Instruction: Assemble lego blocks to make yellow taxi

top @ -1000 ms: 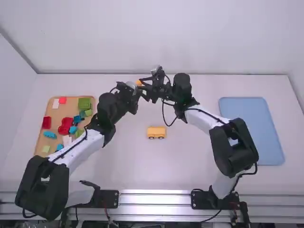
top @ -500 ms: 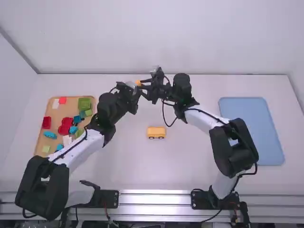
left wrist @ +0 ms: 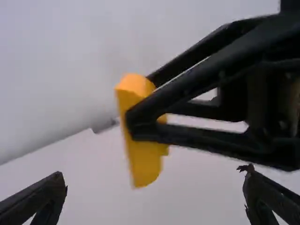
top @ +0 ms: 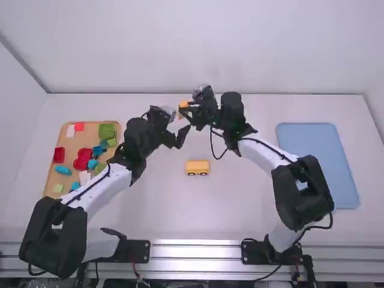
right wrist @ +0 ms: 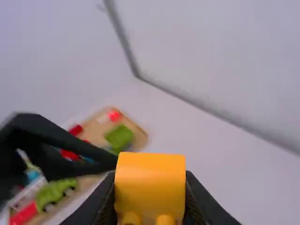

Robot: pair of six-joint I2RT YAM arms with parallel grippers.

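Left wrist view: the yellow-orange lego block [left wrist: 142, 164] is pinched mid-length by the right end effector [left wrist: 142, 102], presumably for balance, the left end effector [left wrist: 153, 172] being spread wide.

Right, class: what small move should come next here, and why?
Probably the right gripper should carry the yellow block away from the left gripper toward the wheeled yellow piece on the table: the right gripper already grips the block, while the left gripper's fingers stand wide apart.
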